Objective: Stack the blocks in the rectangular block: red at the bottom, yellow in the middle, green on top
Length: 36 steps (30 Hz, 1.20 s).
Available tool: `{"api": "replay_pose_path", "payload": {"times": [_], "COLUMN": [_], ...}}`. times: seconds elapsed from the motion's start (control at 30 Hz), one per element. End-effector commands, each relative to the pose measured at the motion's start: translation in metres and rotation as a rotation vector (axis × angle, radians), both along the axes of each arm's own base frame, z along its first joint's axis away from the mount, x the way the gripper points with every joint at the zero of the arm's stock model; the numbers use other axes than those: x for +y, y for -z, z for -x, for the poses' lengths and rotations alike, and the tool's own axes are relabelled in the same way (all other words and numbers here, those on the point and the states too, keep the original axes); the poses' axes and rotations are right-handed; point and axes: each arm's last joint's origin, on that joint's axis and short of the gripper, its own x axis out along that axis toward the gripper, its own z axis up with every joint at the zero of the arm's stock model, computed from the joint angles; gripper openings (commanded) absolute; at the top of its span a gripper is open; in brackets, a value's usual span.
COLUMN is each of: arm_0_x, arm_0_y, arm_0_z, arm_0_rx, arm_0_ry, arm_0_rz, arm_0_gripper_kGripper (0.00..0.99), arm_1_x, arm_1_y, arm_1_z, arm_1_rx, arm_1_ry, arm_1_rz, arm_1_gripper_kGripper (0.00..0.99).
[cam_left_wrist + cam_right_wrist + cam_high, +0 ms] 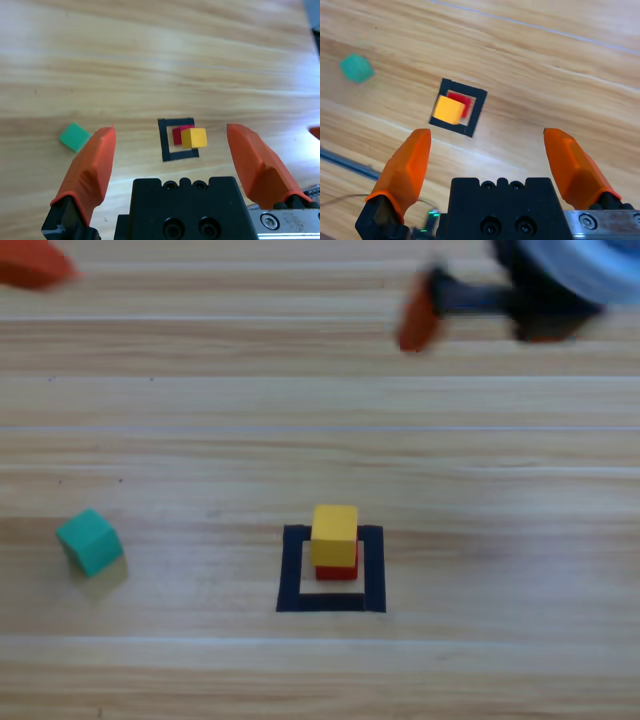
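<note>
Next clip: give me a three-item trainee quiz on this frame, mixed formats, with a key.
1. True or false: the yellow cube rests on the red cube inside the tape rectangle.
2. Which cube lies outside the rectangle? A) red B) yellow C) green
3. Fill in: the jaws of the right gripper and of the left gripper are both ____.

Key: 1 true. 2 C, the green cube sits on the table to the left. 3 open, neither holding anything.
</note>
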Motion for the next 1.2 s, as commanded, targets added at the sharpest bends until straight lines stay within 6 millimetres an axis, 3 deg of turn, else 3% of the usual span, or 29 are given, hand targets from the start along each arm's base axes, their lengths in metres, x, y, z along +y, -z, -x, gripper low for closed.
{"api": "replay_pose_path", "payload": {"times": [0.03,0.2,0.5,0.7,0.9,1.2], "arm_0_x": [-0.038,-0.047,-0.043,-0.036,-0.04,-0.039], "arm_0_y": [0.051,0.091,0.153,0.161,0.171,0.199], "arm_0_z": [-0.059,-0.091,-0.128,-0.137,-0.149,-0.176], "arm_0_rx": [0.254,0.435,0.662,0.687,0.724,0.821], "arm_0_ry": [-0.128,-0.231,-0.465,-0.549,-0.627,-0.702], "arm_0_rz": [-0.06,-0.078,-0.095,-0.069,-0.066,-0.116], "arm_0_gripper_kGripper": [0.934,0.934,0.936,0.934,0.934,0.934], "arm_1_x": [-0.093,-0.114,-0.097,-0.09,-0.087,-0.086], "arm_1_y": [0.019,0.06,0.099,0.111,0.115,0.119], "arm_1_z": [0.064,0.078,0.073,0.07,0.068,0.068], "arm_1_rx": [-0.133,-0.13,-0.061,-0.035,-0.027,-0.015], "arm_1_ry": [-0.188,-0.352,-0.495,-0.507,-0.512,-0.515], "arm_1_rz": [-0.168,-0.203,-0.126,-0.093,-0.08,-0.067], "arm_1_gripper_kGripper": [0.99,0.99,0.99,0.99,0.99,0.99]}}
